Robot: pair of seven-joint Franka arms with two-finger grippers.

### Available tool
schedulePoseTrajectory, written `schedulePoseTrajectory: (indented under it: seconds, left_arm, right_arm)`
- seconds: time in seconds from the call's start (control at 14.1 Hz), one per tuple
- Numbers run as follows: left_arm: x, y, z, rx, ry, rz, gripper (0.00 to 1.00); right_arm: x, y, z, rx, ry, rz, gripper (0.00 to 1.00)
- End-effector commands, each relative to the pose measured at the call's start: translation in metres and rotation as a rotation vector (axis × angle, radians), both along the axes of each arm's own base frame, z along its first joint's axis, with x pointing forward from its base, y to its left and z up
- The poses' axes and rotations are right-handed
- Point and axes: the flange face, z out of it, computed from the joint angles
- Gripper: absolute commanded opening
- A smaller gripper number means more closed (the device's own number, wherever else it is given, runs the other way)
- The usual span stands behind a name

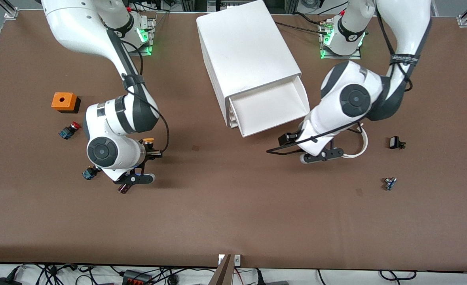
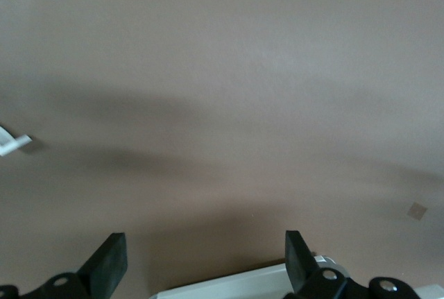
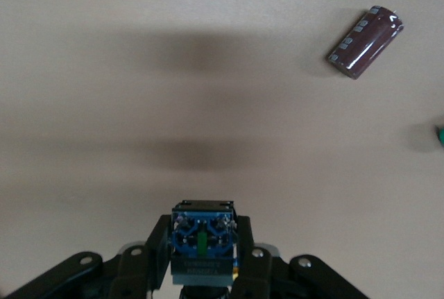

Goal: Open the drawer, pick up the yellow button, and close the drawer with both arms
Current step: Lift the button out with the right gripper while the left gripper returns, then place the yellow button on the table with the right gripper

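The white cabinet [image 1: 245, 51] stands mid-table with its top drawer [image 1: 273, 107] pulled out toward the front camera. My right gripper [image 1: 151, 149] is over the table toward the right arm's end. It is shut on the button, whose orange-yellow cap [image 1: 149, 140] shows in the front view. The right wrist view shows the button's blue-and-black body [image 3: 202, 243] clamped between the fingers [image 3: 158, 243]. My left gripper [image 1: 287, 138] hangs just in front of the drawer's front edge. In the left wrist view it [image 2: 206, 250] is open, with a white edge [image 2: 236, 285] low between its fingers [image 2: 111, 257].
An orange box [image 1: 64, 101], a red-capped button [image 1: 69, 130] and another blue-bodied button [image 1: 90, 172] lie toward the right arm's end. A dark red cylinder [image 1: 123, 188] [image 3: 364, 42] lies beside the right wrist. Small black [image 1: 396, 143] and metal [image 1: 389, 183] parts lie toward the left arm's end.
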Motion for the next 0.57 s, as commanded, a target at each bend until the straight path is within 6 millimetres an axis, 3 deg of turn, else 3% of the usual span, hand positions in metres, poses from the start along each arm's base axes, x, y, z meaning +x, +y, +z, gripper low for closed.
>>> schedulePoseTrajectory:
  seconds: [0.0,0.28,0.5]
  left_arm:
    - [-0.020,-0.010,0.001,0.023,0.002,0.039,1.00]
    - [-0.044,-0.029,-0.008,0.044,0.030,0.004,1.00]
    - [-0.074,-0.055,-0.010,0.061,0.079,0.024,1.00]
  right_arm:
    - [-0.006,-0.007,-0.026,0.028,0.001,0.015,0.00]
    - [0.002,-0.030,-0.047,0.036,-0.001,0.076,0.00]
    - [0.005,-0.031,-0.061,0.039,-0.013,0.104,0.00]
